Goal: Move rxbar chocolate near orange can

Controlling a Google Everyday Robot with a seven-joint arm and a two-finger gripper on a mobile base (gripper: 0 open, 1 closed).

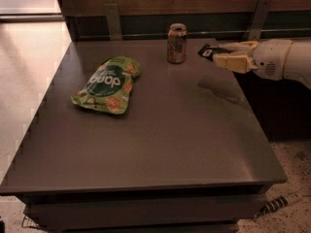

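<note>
Black rxbar chocolate [207, 50] pinched in gripper [218, 53] | just right of orange can [177, 43]

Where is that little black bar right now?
In the camera view, the rxbar chocolate is held by the gripper above the far right corner of the table, just right of the orange can.

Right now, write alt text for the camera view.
A white robot end effector holds a small flat black wrapper bar above a dark grey table, just right of an upright orange-brown metal can. A crumpled green snack bag lies further left.
</note>
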